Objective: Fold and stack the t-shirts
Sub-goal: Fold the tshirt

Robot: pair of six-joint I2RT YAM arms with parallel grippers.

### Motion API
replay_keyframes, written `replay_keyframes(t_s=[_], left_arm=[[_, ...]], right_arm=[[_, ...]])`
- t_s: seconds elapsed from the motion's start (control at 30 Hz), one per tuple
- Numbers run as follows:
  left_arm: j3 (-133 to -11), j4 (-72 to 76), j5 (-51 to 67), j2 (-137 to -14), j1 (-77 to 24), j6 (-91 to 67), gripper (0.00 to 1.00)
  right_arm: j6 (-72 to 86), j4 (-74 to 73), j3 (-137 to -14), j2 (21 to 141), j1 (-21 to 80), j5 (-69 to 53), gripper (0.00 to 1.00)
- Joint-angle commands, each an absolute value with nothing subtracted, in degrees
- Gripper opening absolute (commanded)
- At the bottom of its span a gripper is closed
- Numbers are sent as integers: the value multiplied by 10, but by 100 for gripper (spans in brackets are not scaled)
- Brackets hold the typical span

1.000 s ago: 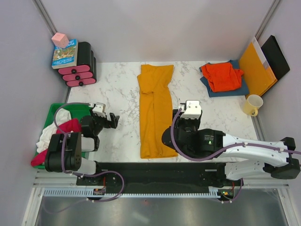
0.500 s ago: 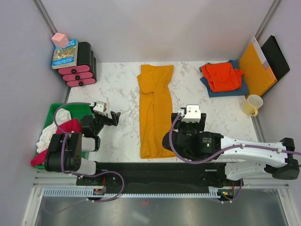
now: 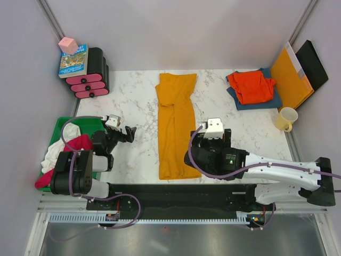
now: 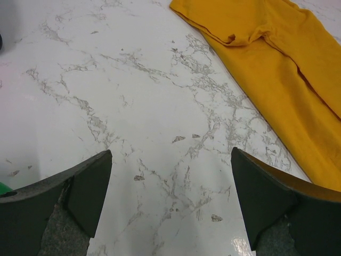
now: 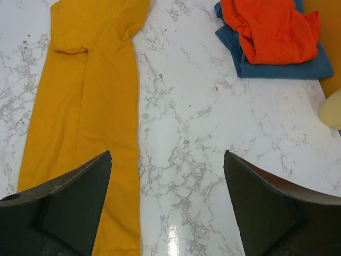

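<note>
My right pincer hovers over the veined marble table, jaws spread wide; my left pincer likewise; between them lies the mustard-yellow t-shirt, a long soft folded strip.

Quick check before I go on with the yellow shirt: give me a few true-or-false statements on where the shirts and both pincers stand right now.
1. The mustard-yellow shirt lies on the table folded into a long narrow strip. True.
2. The right pincer is shut on the mustard-yellow shirt. False: its jaws stand wide open with nothing between them, beside the strip.
3. The red-orange shirt lies on top of the dark blue shirt. True.
4. The left pincer holds the magenta shirt. False: it is open and empty over bare marble; the magenta shirt lies in the green bin.
</note>
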State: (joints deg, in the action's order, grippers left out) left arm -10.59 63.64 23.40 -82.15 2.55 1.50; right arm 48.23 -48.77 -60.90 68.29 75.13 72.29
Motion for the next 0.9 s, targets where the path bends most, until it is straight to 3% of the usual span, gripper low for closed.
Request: replay_keyframes(t_s=[0.0, 0.23, 0.33, 0.37, 0.53, 0.6, 0.67, 0.7, 0.8, 0.87], left_arm=[[-114, 674, 226, -822, 26, 33, 100], [-121, 659, 188, -816, 17, 28, 100], [-94, 668, -11, -747, -84, 58, 100], [-133, 536, -96, -718, -110, 68, 100], [-376, 76, -212, -680, -209, -61, 100], [-486, -135, -202, -698, -231, -179, 100], [-521, -185, -83, -698, -257, -219, 100], [-511, -189, -29, -686, -261, -261, 100], [-357, -223, -19, -591, -253, -566, 100], [-279, -100, 90, -536, -254, -630, 100]], right_arm=[[493, -506, -613, 625, 751, 686, 94], [500, -509, -541, 527, 751, 677, 95], [496, -516, -539, 526, 751, 667, 95], [495, -520, -541, 527, 751, 667, 95], [483, -516, -545, 556, 751, 678, 96], [476, -513, -551, 574, 751, 686, 97], [477, -511, -555, 583, 751, 690, 97], [476, -501, -555, 589, 751, 690, 97], [463, -478, -553, 593, 751, 684, 98], [452, -462, -553, 595, 751, 682, 97]])
